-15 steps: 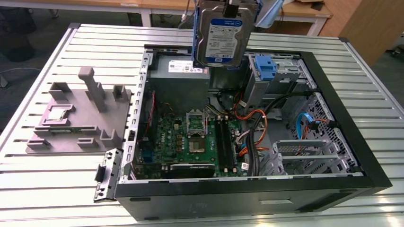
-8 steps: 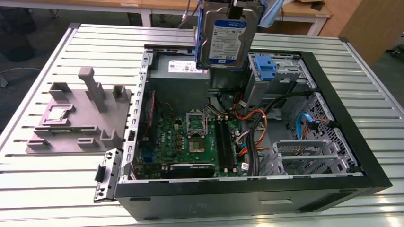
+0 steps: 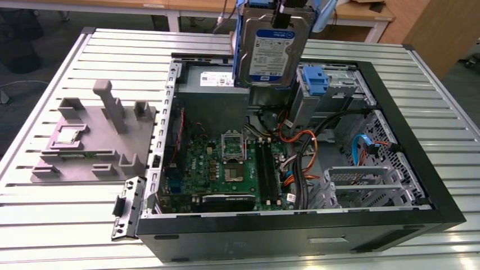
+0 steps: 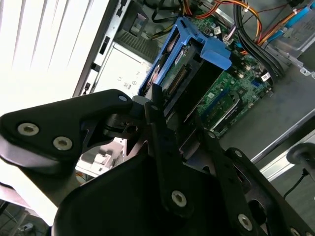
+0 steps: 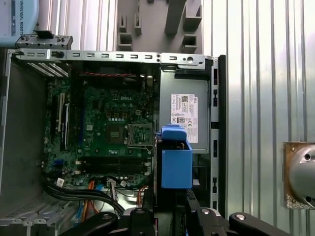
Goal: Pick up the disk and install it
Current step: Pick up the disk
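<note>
The disk [image 3: 271, 52], a silver-grey drive with a blue-and-white label and blue carrier rails, hangs upright above the back of the open computer case [image 3: 420, 185]. My gripper [image 3: 281, 18] holds it by its top edge, shut on it. In the second wrist view the black fingers [image 4: 156, 105] clamp the disk [image 4: 184, 73] over the motherboard. The first wrist view looks down on the disk [image 5: 176, 164] edge-on, beside the power supply, with the gripper [image 5: 171, 209] behind it.
Inside the case lie the green motherboard [image 3: 225, 169], a grey power-supply box [image 3: 213, 79], a bare blue bracket [image 3: 316, 84] in the drive bay, a metal drive cage [image 3: 363, 185] and loose cables [image 3: 300, 152]. A grey fixture with posts [image 3: 94, 140] stands on the slatted table [image 3: 67, 225].
</note>
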Robot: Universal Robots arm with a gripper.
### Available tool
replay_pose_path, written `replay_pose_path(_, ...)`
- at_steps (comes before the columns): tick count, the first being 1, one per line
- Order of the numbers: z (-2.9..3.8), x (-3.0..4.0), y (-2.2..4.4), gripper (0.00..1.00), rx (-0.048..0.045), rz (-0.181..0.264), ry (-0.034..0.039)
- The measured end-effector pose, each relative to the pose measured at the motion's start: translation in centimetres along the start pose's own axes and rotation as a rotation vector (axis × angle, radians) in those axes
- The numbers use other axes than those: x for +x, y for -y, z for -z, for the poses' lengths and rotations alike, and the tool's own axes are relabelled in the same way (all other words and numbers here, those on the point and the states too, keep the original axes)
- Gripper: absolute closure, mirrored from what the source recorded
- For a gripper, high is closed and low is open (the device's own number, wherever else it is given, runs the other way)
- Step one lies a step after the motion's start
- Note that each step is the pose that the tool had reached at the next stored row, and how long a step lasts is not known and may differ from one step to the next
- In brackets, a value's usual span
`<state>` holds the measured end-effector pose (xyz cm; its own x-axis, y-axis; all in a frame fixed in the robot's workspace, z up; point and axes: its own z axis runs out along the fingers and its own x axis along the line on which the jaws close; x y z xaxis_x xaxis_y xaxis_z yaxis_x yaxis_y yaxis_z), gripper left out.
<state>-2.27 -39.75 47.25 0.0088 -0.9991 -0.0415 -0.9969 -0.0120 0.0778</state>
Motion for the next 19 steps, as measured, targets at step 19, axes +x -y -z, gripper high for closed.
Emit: replay_pose_path(19, -0.09, 2.80, 0.08, 0.65, 0.0001, 0.000, 0.0004)
